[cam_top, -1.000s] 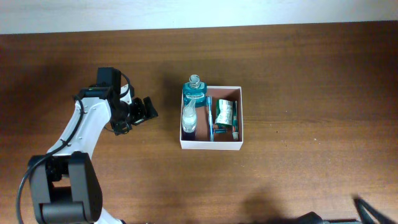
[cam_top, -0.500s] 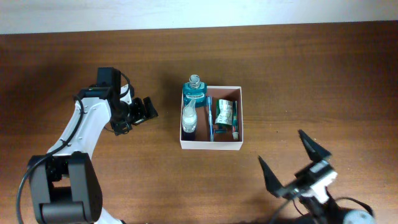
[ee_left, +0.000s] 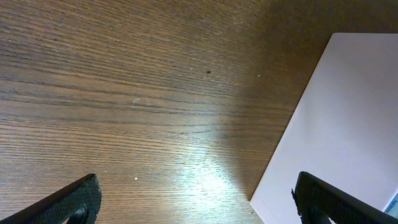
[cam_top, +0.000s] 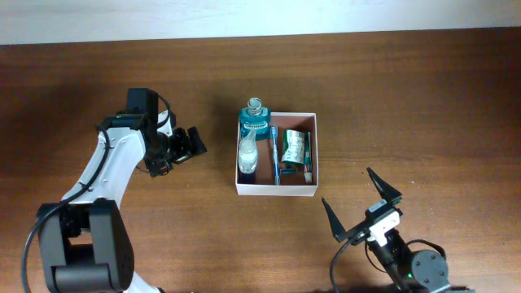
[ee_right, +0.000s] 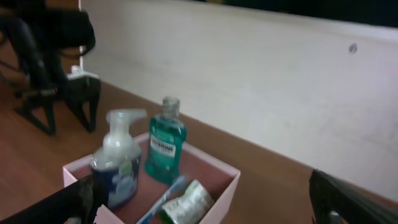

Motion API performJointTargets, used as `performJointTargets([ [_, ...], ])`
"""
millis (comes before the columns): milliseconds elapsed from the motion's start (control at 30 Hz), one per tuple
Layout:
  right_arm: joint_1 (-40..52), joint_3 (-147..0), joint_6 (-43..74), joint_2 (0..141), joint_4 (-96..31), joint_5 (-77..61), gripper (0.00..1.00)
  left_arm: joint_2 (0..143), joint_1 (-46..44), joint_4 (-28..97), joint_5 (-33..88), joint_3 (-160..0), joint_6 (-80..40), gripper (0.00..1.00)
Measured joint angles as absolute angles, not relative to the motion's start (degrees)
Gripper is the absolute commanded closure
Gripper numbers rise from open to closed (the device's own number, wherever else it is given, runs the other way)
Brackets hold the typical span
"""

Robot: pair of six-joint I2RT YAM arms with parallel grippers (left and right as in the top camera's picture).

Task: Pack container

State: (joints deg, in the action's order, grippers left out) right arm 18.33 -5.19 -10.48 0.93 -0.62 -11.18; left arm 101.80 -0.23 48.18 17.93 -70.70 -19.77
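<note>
At the middle of the tabletop [cam_top: 407, 98], the container [cam_top: 277, 190] holds a green mouthwash bottle [cam_top: 254, 124], a pump bottle [cam_top: 247, 155], a toothbrush [cam_top: 275, 161] and a small packet [cam_top: 294, 148]. No unpacked item is in view, so packing appears at or near its end. The next move likely calls only for a check or a clean retreat. The left claw [cam_top: 192, 143] is spread wide and empty, beside the container's left wall without touching it. The right claw [cam_top: 358, 203] is likewise spread wide and empty, apart from the container, toward its near right corner.
</note>
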Motion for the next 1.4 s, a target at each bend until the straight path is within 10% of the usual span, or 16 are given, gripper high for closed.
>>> performJointTargets([
  [1400, -0.3, -0.6, -10.7, 0.9, -3.1, -10.6, 0.02, 101.8, -0.2, 48.2, 17.9, -70.7, -19.8, 0.01],
])
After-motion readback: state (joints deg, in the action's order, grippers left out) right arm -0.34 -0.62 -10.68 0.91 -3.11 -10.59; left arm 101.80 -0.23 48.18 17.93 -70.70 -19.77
